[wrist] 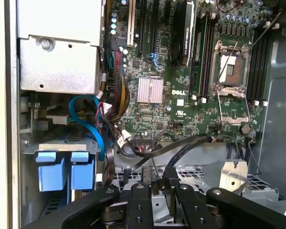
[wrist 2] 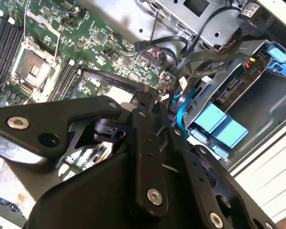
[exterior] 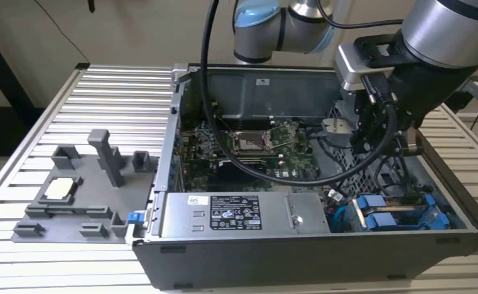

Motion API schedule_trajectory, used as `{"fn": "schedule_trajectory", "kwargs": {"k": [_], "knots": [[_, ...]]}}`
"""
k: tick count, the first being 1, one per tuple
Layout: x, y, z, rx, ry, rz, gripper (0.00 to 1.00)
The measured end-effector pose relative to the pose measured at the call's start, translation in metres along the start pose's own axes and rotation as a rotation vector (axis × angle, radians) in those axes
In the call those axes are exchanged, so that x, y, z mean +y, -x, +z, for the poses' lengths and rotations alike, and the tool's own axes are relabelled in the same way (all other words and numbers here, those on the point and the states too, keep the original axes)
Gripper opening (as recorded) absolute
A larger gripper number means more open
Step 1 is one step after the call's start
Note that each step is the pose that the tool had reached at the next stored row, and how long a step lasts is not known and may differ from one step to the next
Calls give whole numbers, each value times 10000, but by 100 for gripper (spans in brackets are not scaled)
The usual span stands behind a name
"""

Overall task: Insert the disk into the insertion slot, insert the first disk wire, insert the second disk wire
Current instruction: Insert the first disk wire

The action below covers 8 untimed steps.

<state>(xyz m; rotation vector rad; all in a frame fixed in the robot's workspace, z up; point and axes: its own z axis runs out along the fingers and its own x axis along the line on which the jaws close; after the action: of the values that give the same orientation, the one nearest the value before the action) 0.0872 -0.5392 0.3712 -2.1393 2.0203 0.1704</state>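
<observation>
Green motherboard (exterior: 255,147); silver power-supply box (exterior: 243,214); grey fixture (exterior: 84,184)

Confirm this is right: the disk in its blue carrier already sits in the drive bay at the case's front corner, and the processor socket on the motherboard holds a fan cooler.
The cooler part is wrong. The processor socket is bare, its metal frame exposed, as the first wrist view shows. The rest holds: the disk sits in the insertion slot at the case's front corner in the exterior view.

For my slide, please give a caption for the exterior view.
Robot gripper poised inside an open computer case, above the blue-framed disk seated in its slot.
</observation>
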Motion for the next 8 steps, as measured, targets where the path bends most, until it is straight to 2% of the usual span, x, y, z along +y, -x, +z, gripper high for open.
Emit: {"fn": "schedule_trajectory", "kwargs": {"k": [2, 3, 8], "knots": [[0, 0, 0, 0, 0, 0, 24], [0, 0, 0, 0, 0, 0, 17], [0, -1, 0, 0, 0, 0, 16]]}}
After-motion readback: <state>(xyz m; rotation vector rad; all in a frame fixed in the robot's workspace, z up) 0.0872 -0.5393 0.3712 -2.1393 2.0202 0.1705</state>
